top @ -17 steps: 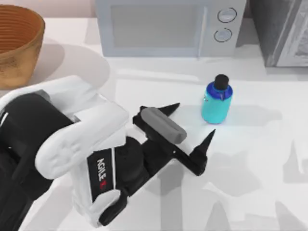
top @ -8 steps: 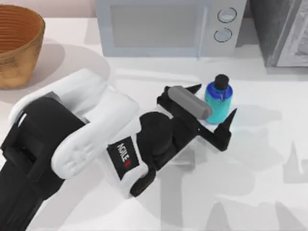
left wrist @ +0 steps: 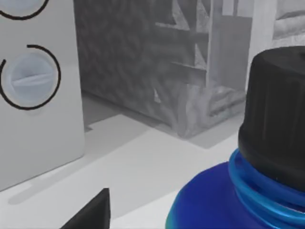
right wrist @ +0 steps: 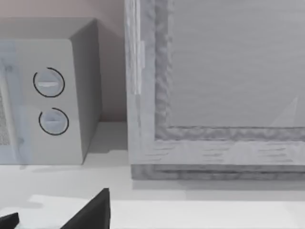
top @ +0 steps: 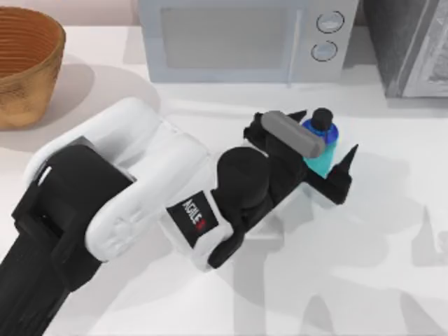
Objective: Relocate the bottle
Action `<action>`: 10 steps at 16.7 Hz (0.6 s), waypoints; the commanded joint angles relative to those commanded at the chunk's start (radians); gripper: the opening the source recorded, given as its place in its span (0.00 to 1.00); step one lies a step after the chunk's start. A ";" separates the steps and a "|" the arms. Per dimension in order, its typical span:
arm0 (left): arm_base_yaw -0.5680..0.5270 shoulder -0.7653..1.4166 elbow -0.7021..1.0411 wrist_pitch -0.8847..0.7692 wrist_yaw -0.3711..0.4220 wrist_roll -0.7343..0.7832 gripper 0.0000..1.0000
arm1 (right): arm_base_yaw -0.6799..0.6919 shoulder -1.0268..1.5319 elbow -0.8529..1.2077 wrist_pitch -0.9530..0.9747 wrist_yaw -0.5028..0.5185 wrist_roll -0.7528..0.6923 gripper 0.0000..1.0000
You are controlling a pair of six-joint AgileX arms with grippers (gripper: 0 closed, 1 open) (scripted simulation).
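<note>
Here the bottle [top: 323, 143] stands upright at the upper right of centre in the top view, just in front of the microwave [top: 245, 38]. It looks light, rigid and smooth, so probably a bit slippery; the squat cyan body seems the safest hold, not the black cap. The left gripper [top: 323, 155] straddles it, fingers spread wide to either side, gripping nothing yet.

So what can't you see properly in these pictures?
- Bottle lower body: top view, hidden under the left pincer, so contact with it can't be told.
- Bottle base: left wrist view, cut off by the edge.
- Basket: top view, cut off at the corner.
</note>
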State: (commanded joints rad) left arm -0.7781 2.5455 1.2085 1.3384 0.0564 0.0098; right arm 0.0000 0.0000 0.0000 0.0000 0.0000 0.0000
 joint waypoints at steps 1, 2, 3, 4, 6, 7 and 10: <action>0.000 0.000 0.000 0.000 0.000 0.000 1.00 | 0.000 0.000 0.000 0.000 0.000 0.000 1.00; 0.000 0.000 0.000 0.000 0.000 0.000 0.92 | 0.000 0.000 0.000 0.000 0.000 0.000 1.00; 0.000 0.000 0.000 0.000 0.000 0.000 0.85 | 0.000 0.000 0.000 0.000 0.000 0.000 1.00; 0.000 0.000 0.000 0.000 0.000 0.000 0.77 | 0.000 0.000 0.000 0.000 0.000 0.000 1.00; 0.000 0.000 0.000 0.000 0.000 0.000 0.62 | 0.000 0.000 0.000 0.000 0.000 0.000 1.00; 0.000 0.000 0.000 0.000 0.000 0.000 0.55 | 0.000 0.000 0.000 0.000 0.000 0.000 1.00; 0.000 0.000 0.000 0.000 0.000 0.000 0.32 | 0.000 0.000 0.000 0.000 0.000 0.000 1.00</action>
State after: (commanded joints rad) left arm -0.7781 2.5455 1.2085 1.3384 0.0564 0.0098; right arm 0.0000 0.0000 0.0000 0.0000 0.0000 0.0000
